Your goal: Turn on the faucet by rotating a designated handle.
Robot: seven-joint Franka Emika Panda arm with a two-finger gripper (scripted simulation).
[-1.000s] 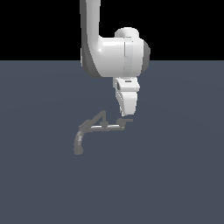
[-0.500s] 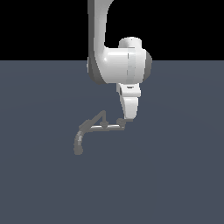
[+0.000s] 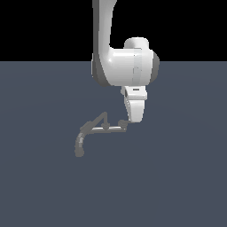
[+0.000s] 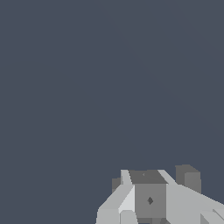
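The small grey faucet (image 3: pixel 102 129) lies on the dark floor, its curved spout (image 3: pixel 80 142) toward the exterior view's left. A thin bar (image 3: pixel 113 129) runs to the short dark handle stub (image 3: pixel 124 124) at the exterior view's right end. The longer slanted lever (image 3: pixel 100 119) forms a peak beside it. My gripper (image 3: pixel 131 120) points down, fingers together, its tip touching or just beside the handle stub. In the wrist view the fingers (image 4: pixel 131 199) show at the edge with grey blocks between and beside them; I cannot tell which faucet part these are.
The flat dark blue-grey floor (image 3: pixel 177 177) spreads all round the faucet. My white arm (image 3: pixel 126 66) rises above the gripper. Nothing else stands in view.
My gripper has come down and slightly toward the exterior view's right, ending at the handle stub. The faucet shows no visible movement.
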